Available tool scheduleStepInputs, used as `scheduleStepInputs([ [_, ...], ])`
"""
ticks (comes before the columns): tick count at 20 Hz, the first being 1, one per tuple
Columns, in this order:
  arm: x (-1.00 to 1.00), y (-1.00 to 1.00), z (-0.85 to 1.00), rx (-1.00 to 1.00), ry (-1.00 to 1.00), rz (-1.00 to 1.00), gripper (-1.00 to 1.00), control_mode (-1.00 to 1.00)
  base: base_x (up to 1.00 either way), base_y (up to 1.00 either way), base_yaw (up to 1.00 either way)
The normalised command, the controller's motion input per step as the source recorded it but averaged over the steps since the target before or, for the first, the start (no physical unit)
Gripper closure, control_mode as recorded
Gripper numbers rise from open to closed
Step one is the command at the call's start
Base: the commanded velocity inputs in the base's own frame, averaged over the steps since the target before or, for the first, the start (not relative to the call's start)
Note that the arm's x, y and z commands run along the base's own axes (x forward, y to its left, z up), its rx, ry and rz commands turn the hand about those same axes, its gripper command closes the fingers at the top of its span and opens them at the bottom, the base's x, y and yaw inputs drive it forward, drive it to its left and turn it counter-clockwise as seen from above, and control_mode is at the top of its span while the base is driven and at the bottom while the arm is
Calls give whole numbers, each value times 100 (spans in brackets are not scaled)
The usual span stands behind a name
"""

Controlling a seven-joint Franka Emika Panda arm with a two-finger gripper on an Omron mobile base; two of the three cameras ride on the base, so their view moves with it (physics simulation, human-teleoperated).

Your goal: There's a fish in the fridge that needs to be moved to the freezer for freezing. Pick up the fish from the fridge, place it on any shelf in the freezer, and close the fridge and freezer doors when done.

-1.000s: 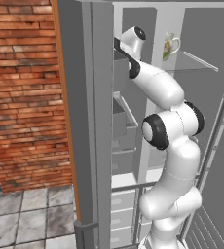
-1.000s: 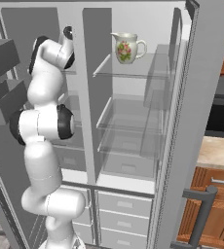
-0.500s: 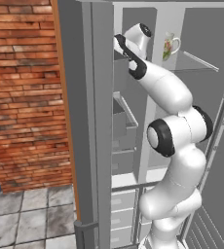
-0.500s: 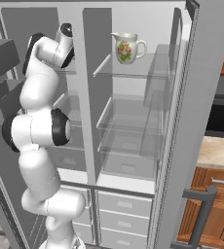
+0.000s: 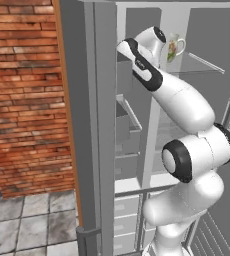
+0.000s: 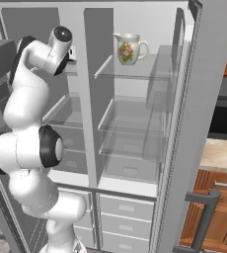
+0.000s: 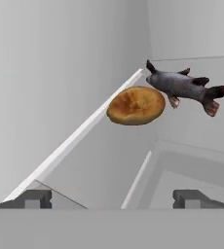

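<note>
The fish, dark grey with a reddish tail, lies on a grey shelf in the hand view. A round brown flat bread touches it on the left. My gripper is open and stands back from both, with nothing between its fingertips. In the base views my hand is up at the top of the freezer, the narrow left half of the grey unit. The fridge with its glass shelves stands open beside it.
A flowered white pitcher stands on the fridge's top glass shelf. The open freezer door rises at my left, the open fridge door at my right. White drawers sit below. A brick wall lies further left.
My elbow has dropped and swung back toward the base while the hand stays high in the freezer. The doors and the pitcher have not moved.
</note>
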Motion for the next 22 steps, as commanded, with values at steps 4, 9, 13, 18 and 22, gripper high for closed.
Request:
scheduleStepInputs([
  [4,-72,-49,0,4,-5,-2,-100,-100,0,0,0],
  [9,-95,-95,0,0,-9,-14,-100,-100,0,0,0],
  [13,-67,-66,-2,-13,0,-19,-100,-100,0,0,0],
  [18,-49,-74,-7,-11,3,-16,-100,-100,0,0,0],
  [22,-27,-75,-1,-5,13,-20,-100,-100,0,0,0],
])
